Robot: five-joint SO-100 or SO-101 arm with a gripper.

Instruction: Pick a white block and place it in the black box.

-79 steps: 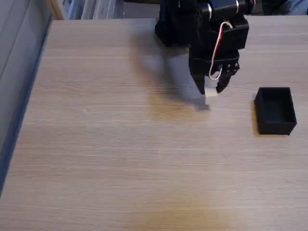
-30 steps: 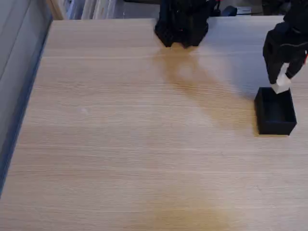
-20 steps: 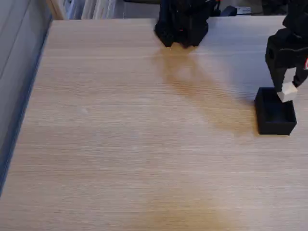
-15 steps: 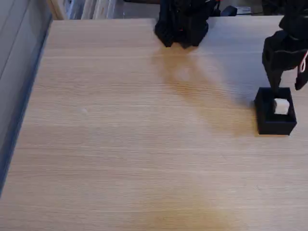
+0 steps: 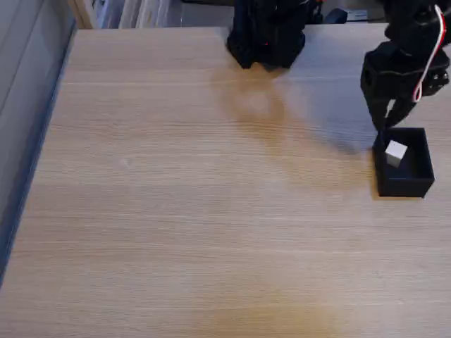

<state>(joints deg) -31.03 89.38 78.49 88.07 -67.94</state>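
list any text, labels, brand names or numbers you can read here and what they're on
None can be read in the fixed view.
The black box and the white block lying inside it are plain.
The gripper and the arm's base show no legible marking.
The wooden table is unmarked.

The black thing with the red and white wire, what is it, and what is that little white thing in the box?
That black thing is a small robot arm. Its hand, called a gripper, has two fingers that pinch, and here they are closed and hold nothing. The camera stands still and looks down at a wooden table from the front. The arm's black base sits at the far edge of the table. On the right of the picture is a small black box with no lid. The little white thing is a white block. It lies inside the box, near the left wall, just below the gripper.
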